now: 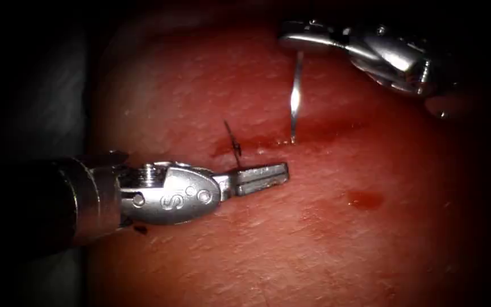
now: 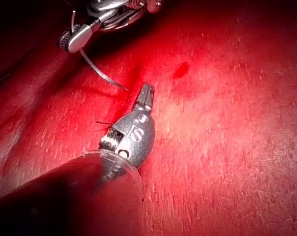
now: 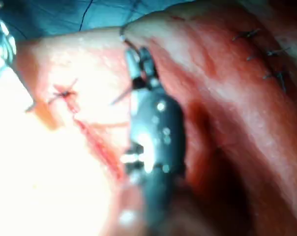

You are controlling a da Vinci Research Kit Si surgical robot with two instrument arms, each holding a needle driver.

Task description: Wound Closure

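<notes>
Right tool (image 1: 302, 41) at 1 o'clock clamps needle (image 1: 295, 96) partway along, point touching cut (image 1: 268, 145); left tool (image 1: 268, 176) closed, empty, on tissue (image 1: 313, 239); cut thread end (image 1: 233, 142) beside

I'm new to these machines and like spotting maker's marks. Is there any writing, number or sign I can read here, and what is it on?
"S": a single raised letter on the metal wrist of the left hand, seen in the endoscope view and again in the left wrist view.
The right hand, which holds the needle partway along, bears screws but no readable mark.
The tissue bears no writing.
</notes>
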